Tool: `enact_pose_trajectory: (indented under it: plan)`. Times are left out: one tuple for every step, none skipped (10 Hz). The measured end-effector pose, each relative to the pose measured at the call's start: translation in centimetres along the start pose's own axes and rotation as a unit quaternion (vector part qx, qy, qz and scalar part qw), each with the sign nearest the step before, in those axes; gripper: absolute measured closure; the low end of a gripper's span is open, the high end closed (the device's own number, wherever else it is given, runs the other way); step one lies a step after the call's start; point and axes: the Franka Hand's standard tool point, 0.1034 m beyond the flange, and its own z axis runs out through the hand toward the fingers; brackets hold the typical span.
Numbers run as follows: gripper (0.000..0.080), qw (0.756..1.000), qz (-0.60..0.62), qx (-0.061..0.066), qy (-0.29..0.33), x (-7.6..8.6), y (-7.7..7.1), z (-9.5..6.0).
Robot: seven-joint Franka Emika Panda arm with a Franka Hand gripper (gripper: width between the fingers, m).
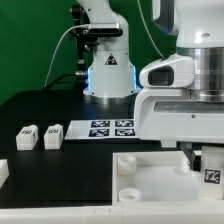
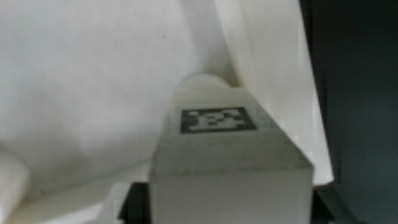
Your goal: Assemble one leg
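Pincer grips tagged leg; tag pattern carries no readable writing.

Leg: white, black-and-white square tag; loose legs: white, dark tags; marker board: white, black tags; surface: black; backdrop: green.

The black worktop carries two tagged legs side by side; the marker board beside them; the white socketed panel nearest the camera.
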Motion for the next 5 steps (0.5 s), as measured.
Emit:
enact_pose_trajectory:
  plan:
    - [0.0508,0.997,0.081,0.001,-0.006,0.31,0.22,-0.15]
    - [0.0508,0.987,0.158,-0.001,-0.013,0.45,0.45,-0.18]
    - [0.0508,0.972,0.233,0.004,-0.02,0.47,0.6,-0.06]
    - [0.0508,0.944,0.329,0.003,-0.028,0.33,0.63,-0.01]
    - [0.0508,0.909,0.416,0.0,-0.033,0.15,0.55,0.03]
